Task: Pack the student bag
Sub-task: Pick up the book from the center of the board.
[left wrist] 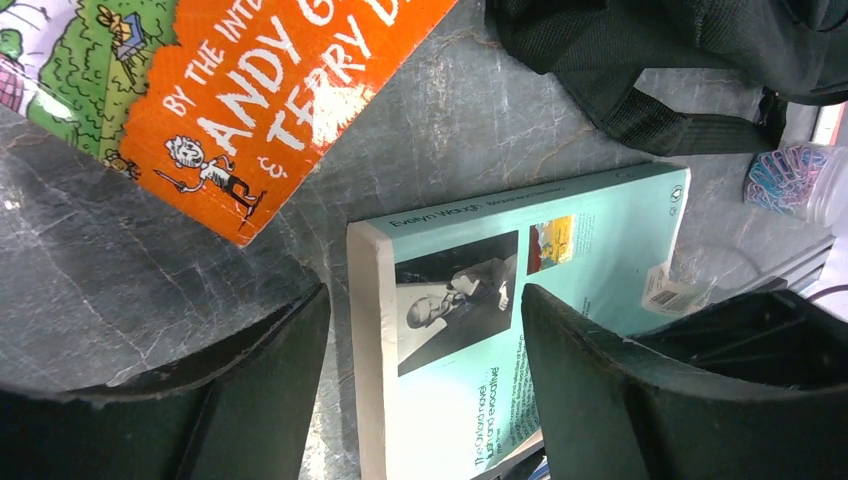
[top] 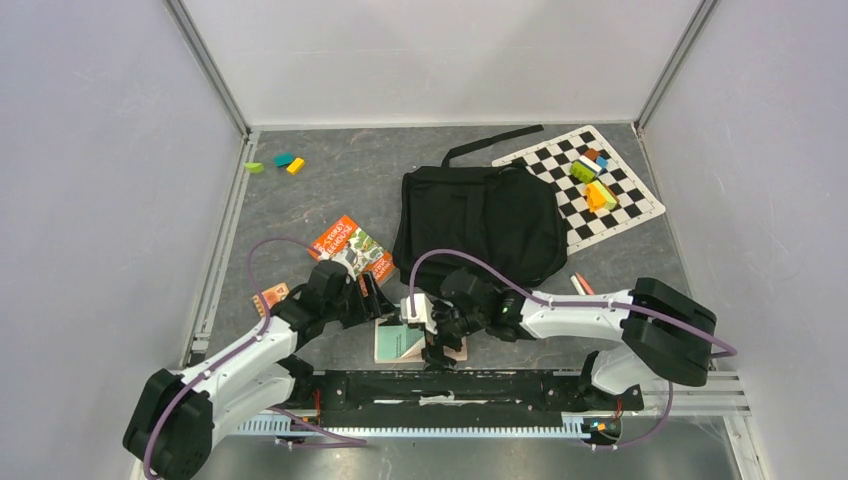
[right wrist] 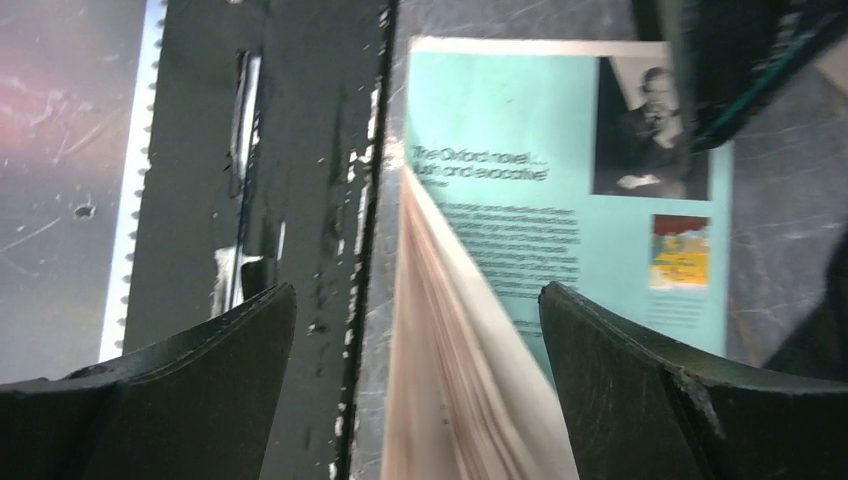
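Here's the bag (top: 478,225), one big black backpack lying flat mid-table, just beyond both arms. I can't tell whether its zipper is open, and nothing shows inside it. So packing looks barely begun, by my reckoning: everything that might go in is out on the table (top: 330,190).

Both arms are down on the teal book (top: 399,342), which lies at the near edge. The left gripper (left wrist: 420,390) has its fingers spread wide, one either side of the book's short page edge. The right gripper (right wrist: 420,400) is spread even wider, straddling the long page edge, which tilts up between its fingers. Neither is pinching anything yet.

Now the count. Two books: the teal one, and an orange book (top: 350,246) just left of the bag. One checkered mat (top: 622,215) in the far right corner, carrying a cluster of coloured blocks (top: 592,180) too bunched to count. Three more loose blocks (top: 276,163) far left. What look like two pens (top: 580,285) by the bag's right side. One tub of paper clips (left wrist: 790,180). And a small orange thing (top: 270,297) by the left arm, which I can't make out.
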You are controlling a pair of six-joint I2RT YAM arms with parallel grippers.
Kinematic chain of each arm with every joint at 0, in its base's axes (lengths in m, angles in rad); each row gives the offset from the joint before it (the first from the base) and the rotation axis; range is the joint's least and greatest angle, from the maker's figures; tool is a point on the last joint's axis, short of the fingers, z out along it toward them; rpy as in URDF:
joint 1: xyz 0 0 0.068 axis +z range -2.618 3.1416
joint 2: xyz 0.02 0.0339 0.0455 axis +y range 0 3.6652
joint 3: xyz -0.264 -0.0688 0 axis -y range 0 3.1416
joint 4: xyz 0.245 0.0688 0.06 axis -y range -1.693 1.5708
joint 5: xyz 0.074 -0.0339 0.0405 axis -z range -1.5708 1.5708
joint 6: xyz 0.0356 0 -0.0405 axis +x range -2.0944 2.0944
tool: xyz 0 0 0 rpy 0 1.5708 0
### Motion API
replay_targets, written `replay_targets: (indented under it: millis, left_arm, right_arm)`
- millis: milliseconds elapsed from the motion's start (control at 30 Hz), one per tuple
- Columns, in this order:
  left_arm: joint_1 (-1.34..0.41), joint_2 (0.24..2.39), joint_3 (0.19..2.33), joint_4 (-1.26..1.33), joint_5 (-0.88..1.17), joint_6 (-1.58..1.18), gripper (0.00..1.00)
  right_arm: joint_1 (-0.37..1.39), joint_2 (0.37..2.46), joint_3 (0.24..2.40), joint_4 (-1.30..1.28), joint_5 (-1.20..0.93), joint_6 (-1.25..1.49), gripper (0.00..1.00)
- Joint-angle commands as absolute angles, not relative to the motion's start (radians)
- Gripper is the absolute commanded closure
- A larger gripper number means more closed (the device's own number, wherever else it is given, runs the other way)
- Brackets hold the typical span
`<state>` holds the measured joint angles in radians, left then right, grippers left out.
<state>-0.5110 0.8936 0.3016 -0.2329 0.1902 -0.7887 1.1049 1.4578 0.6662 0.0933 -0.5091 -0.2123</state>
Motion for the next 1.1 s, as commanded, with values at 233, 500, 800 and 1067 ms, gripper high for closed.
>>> replay_targets:
  millis: [233,500,800,1067]
  left_arm:
    - [-0.511,0.878,0.282,-0.203,0.163,-0.817,0.26]
    - [-0.511,0.873,0.315,-0.223,0.166,-0.815,0.26]
    - [-0.51,0.842,0.38,-0.277,0.17,-0.808,0.26]
    - [-0.509,0.747,0.441,-0.354,0.166,-0.827,0.03]
  right_arm:
    - [1.258,1.328,0.507,0.101,-0.164,-0.199,0.1]
    - [1.359,1.313,0.448,0.199,0.205,-0.202,0.32]
    - [1.516,1.382,0.437,0.198,0.476,-0.206,0.81]
    - [1.534,1.249,0.412,0.277,0.651,-0.099,1.0]
